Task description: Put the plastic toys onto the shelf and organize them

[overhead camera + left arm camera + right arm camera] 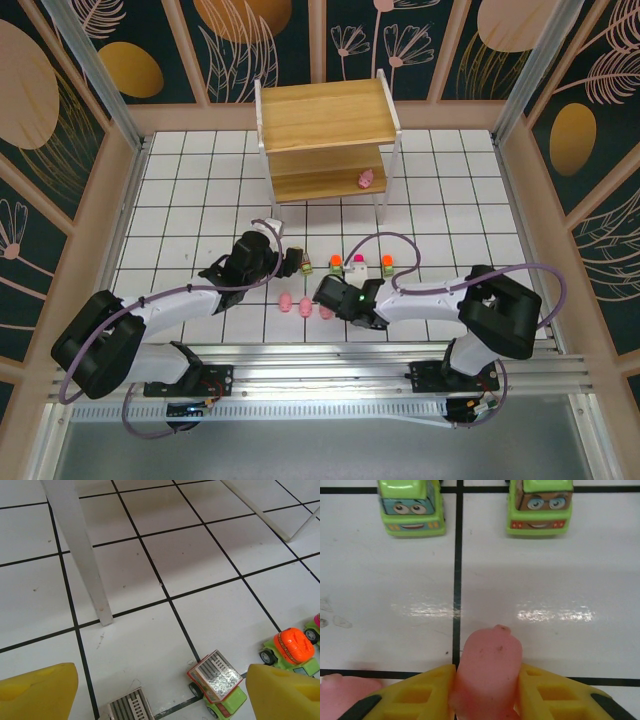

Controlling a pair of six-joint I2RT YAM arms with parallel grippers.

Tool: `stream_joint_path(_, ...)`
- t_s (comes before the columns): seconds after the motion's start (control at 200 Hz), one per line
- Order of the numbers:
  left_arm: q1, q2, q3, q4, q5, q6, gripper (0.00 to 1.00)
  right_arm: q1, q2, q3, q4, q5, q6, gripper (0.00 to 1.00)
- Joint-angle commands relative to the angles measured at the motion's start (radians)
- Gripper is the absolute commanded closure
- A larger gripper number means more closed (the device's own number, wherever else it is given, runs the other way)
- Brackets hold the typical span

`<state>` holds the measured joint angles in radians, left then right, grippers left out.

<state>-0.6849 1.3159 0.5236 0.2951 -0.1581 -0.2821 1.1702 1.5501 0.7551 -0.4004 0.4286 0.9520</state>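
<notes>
right wrist: right hand (487, 682) clamped on pink pig (487, 652), pig's base cut off; left hand (160, 692) apart, tips cropped.

The pig (487, 672) is pink, fingers (420, 697) yellow, vehicles (412, 505) green, table (450, 200) black-gridded white, shelf (325, 110) seemingly tan.

You're looking at a robot test cell, not a home: a white gridded tabletop (450, 200) is boxed in left, right and far by printed leaf-pattern panels (60, 120), and an aluminium rail (330, 378) runs along the near edge.
</notes>
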Motion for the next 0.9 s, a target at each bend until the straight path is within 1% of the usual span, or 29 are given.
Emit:
stream_joint_path(0.0,0.008,-0.022,-0.006,0.027,0.034,0.011,0.13,-0.004,-0.003,0.04,-0.061,0.061,-0.011,0.68)
stream_joint_path(0.195,0.008,-0.032,-0.01,0.033,0.059,0.014,0.12,-0.01,-0.049,0.111,-0.155,0.122,-0.049,0.68)
stream_joint_path(0.35,0.009,-0.026,-0.005,0.032,0.074,0.014,0.12,-0.047,-0.086,0.193,-0.205,0.165,-0.131,0.68)
stream_joint_path(0.601,0.009,-0.032,-0.008,0.033,0.078,0.016,0.12,-0.151,-0.114,0.332,-0.199,0.183,-0.3,0.69)
stream_joint_path(0.896,0.008,-0.019,-0.01,0.042,0.068,0.015,0.12,-0.239,-0.076,0.468,-0.168,0.18,-0.449,0.69)
